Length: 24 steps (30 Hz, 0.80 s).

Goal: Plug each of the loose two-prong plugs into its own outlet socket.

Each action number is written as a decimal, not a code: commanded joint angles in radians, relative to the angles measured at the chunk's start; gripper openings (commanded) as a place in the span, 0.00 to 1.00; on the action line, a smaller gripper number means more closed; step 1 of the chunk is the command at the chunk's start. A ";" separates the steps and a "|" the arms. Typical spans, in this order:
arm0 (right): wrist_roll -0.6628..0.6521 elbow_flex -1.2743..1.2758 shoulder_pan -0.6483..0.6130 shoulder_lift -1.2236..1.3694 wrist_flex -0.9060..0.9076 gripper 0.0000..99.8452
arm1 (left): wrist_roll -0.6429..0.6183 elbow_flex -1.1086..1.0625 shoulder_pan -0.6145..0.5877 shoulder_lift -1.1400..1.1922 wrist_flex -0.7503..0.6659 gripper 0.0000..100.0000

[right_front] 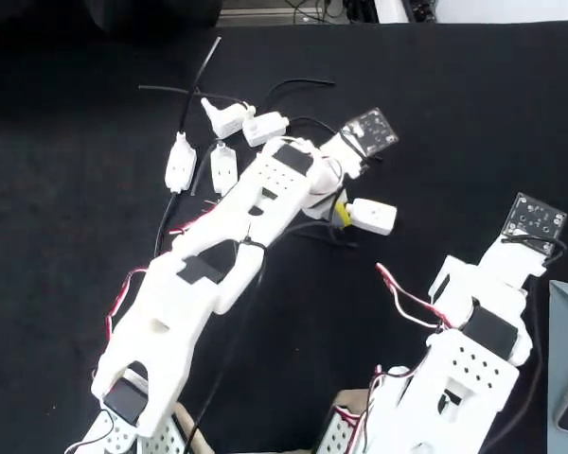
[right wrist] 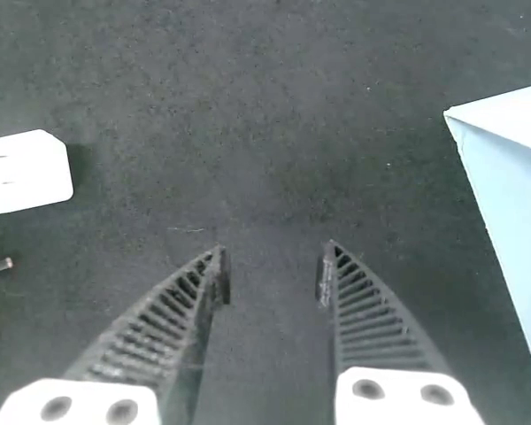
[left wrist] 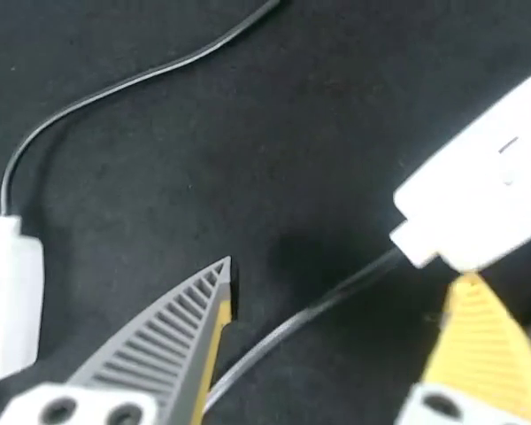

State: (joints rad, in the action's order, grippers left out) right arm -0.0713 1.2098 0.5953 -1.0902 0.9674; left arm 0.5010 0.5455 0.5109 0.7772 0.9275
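A white outlet socket [right_front: 372, 217] lies apart from clustered white corded plugs [right_front: 224, 165].

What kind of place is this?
Probably a robot lab or workshop bench: a white left arm and right arm stand at a black table, with corded white plugs and an outlet socket lying on it.

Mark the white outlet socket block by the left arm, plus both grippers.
White outlet socket block [left wrist: 487, 190], left wrist view, on its slotted face.
Left gripper [left wrist: 345, 279], left wrist view, midway between fingertips.
Right gripper [right wrist: 273, 257], right wrist view, midway between fingertips.
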 commanded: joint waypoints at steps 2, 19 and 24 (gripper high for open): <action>-0.011 -0.018 0.009 -0.013 -0.011 0.16 | 0.008 0.019 0.016 0.063 -0.098 0.27; -0.012 -0.018 0.009 -0.013 -0.011 0.16 | 0.212 0.183 0.038 -0.006 0.299 0.03; -0.012 -0.016 -0.018 -0.013 -0.011 0.16 | 0.153 0.262 0.039 -0.066 0.477 0.03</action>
State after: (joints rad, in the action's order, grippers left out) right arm -0.0713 1.2098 0.5953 -1.0902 0.9674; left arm 0.7004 0.7096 0.5631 0.8155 1.2789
